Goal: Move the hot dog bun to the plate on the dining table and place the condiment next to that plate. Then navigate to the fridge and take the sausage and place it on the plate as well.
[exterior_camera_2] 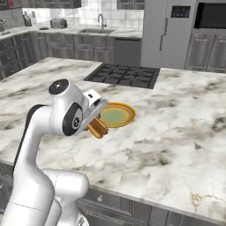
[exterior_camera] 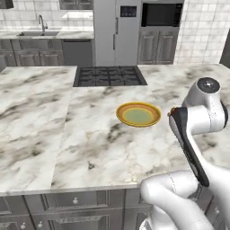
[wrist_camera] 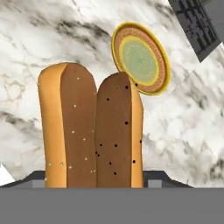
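Note:
My gripper is shut on the hot dog bun, a tan-orange split bun held in the air just above the dining table. In the hand view the hot dog bun stands upright between the two fingers and hides most of them. The yellow-gold plate lies bare on the marble just beyond the bun, to its right. The plate sits mid-table near the arm's gripper, and the plate lies above the bun's tip. The condiment and the sausage are out of view.
A black cooktop is set into the table behind the plate. The pale grey fridge stands against the back wall beside a dark wall oven. A sink counter runs along the far left.

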